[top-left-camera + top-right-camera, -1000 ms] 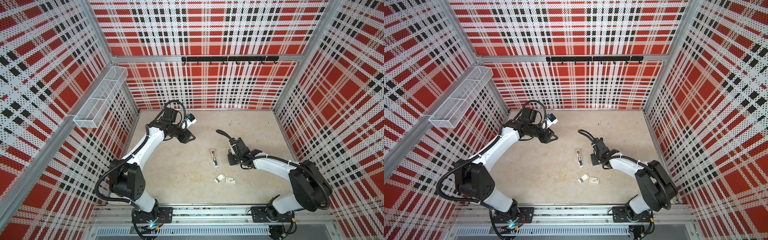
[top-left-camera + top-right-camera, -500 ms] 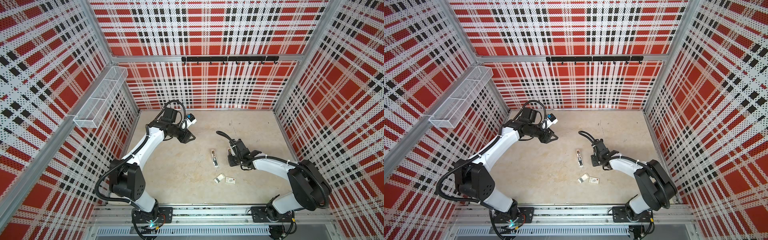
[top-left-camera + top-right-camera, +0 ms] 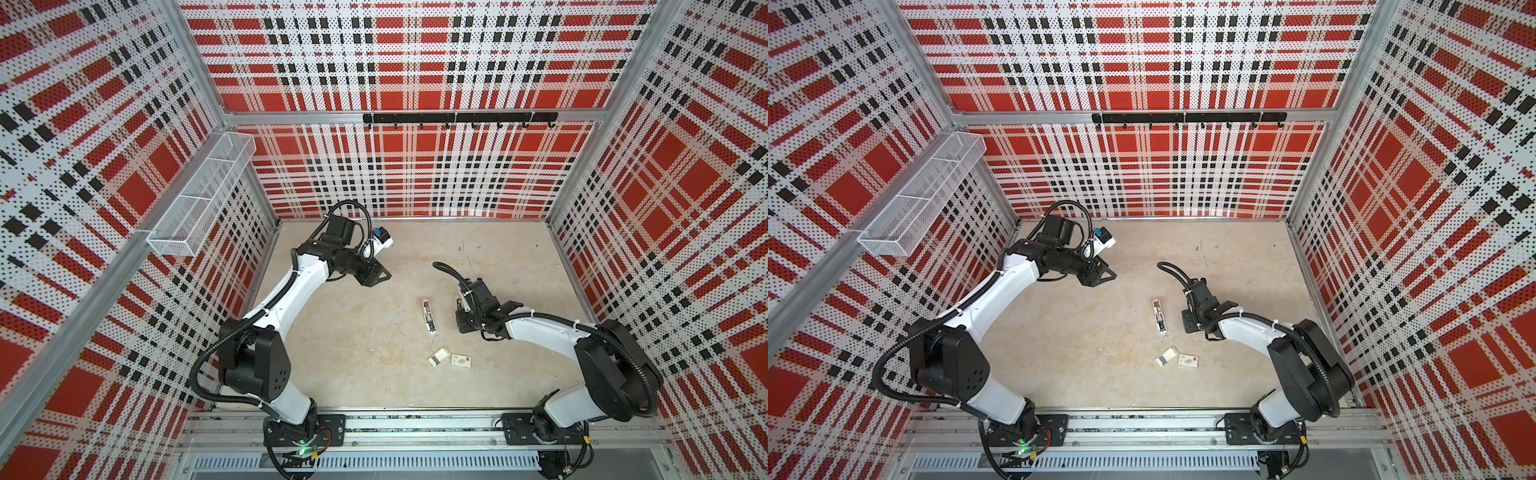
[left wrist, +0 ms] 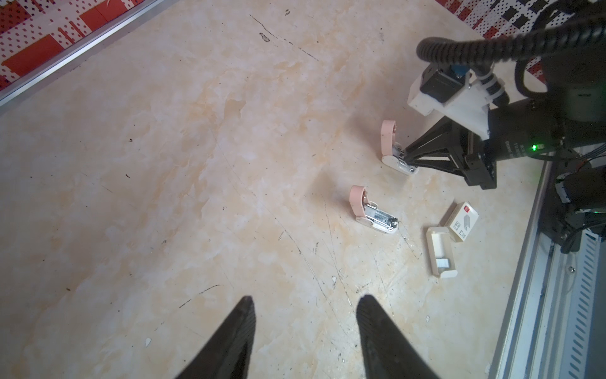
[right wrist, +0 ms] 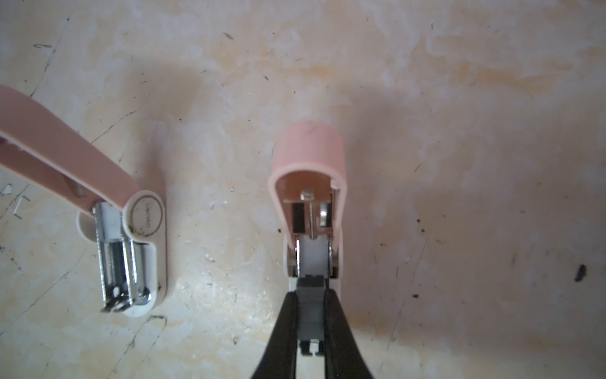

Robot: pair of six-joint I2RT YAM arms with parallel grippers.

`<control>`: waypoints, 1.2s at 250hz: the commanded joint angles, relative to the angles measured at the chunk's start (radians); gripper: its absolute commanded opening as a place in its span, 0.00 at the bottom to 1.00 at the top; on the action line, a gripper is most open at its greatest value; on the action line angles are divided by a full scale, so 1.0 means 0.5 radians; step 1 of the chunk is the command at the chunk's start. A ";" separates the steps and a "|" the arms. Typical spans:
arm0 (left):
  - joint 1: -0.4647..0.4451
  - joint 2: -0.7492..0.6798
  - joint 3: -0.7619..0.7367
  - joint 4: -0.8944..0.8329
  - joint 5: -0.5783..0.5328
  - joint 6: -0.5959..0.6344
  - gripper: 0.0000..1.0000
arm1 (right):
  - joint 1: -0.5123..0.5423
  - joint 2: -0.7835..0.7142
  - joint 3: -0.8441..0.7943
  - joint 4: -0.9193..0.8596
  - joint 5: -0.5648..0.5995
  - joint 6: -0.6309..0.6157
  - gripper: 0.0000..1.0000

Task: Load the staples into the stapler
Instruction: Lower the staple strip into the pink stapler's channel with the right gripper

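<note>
Right gripper (image 5: 310, 297), pinching staples (image 5: 310, 315), barely moved in both top views; right arm (image 3: 540, 328) barely moved either.

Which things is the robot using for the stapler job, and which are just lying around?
In use: right gripper, staples it grips, open pink stapler in front of them, white tray, printed sleeve.
Lying about: second pink stapler, wire basket, hook rail, left gripper, open and empty.

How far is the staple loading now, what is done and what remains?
Done: the tray lies out of its sleeve, and the stapler stands open. In hand: the right end effector grips the staples at the stapler's channel mouth. To do: slide them in, close it. The left end effector hangs open, empty.
</note>
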 commanded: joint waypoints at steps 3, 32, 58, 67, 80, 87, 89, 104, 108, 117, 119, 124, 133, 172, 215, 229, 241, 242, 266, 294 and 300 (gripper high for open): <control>-0.001 -0.006 0.038 0.011 0.039 -0.015 0.55 | -0.007 -0.083 -0.019 0.056 0.014 0.006 0.00; -0.002 -0.006 0.038 0.011 0.038 -0.014 0.55 | -0.007 -0.103 -0.016 0.030 0.042 -0.012 0.00; -0.003 -0.005 0.035 0.011 0.038 -0.017 0.55 | -0.008 -0.090 -0.023 0.040 0.033 -0.019 0.00; -0.003 -0.006 0.034 0.011 0.037 -0.019 0.55 | -0.008 -0.077 -0.027 0.043 0.033 -0.016 0.00; -0.003 -0.006 0.032 0.012 0.037 -0.018 0.55 | -0.009 -0.054 -0.027 0.049 0.025 -0.016 0.00; -0.002 -0.006 0.032 0.013 0.039 -0.019 0.55 | -0.007 -0.046 -0.027 0.053 0.024 -0.013 0.00; -0.002 -0.006 0.032 0.012 0.039 -0.017 0.55 | -0.008 -0.043 -0.027 0.056 0.023 -0.013 0.00; -0.003 -0.009 0.029 0.012 0.038 -0.019 0.55 | -0.007 -0.032 -0.030 0.064 0.024 -0.013 0.00; -0.003 -0.008 0.031 0.012 0.037 -0.016 0.55 | -0.007 -0.030 -0.029 0.066 0.026 -0.013 0.00; -0.002 -0.010 0.029 0.011 0.035 -0.017 0.55 | -0.008 -0.027 -0.029 0.068 0.027 -0.013 0.00; -0.003 -0.010 0.029 0.011 0.036 -0.018 0.55 | -0.008 -0.027 -0.029 0.069 0.027 -0.013 0.00; -0.002 -0.010 0.031 0.012 0.035 -0.018 0.55 | -0.009 -0.027 -0.030 0.070 0.025 -0.011 0.00; -0.003 -0.013 0.029 0.012 0.036 -0.016 0.55 | -0.007 -0.024 -0.029 0.072 0.023 -0.012 0.00; -0.002 -0.009 0.029 0.011 0.036 -0.019 0.55 | -0.008 -0.009 -0.027 0.063 0.033 -0.018 0.00; -0.001 -0.001 0.031 0.011 0.037 -0.016 0.55 | -0.008 0.004 -0.026 0.066 0.030 -0.016 0.00; -0.002 -0.003 0.034 0.011 0.039 -0.015 0.55 | -0.010 0.004 -0.026 0.066 0.026 -0.016 0.00; -0.001 -0.005 0.035 0.011 0.039 -0.015 0.55 | -0.008 0.004 -0.027 0.067 0.026 -0.016 0.00; -0.002 -0.006 0.035 0.011 0.039 -0.014 0.55 | -0.009 0.004 -0.026 0.066 0.027 -0.016 0.00; -0.003 -0.003 0.035 0.010 0.037 -0.016 0.55 | -0.008 0.006 -0.025 0.072 0.019 -0.016 0.00; -0.002 -0.005 0.030 0.011 0.038 -0.014 0.55 | -0.008 0.019 -0.017 0.069 0.018 -0.016 0.00; -0.002 -0.005 0.029 0.013 0.039 -0.012 0.55 | -0.008 0.022 -0.015 0.069 0.015 -0.016 0.00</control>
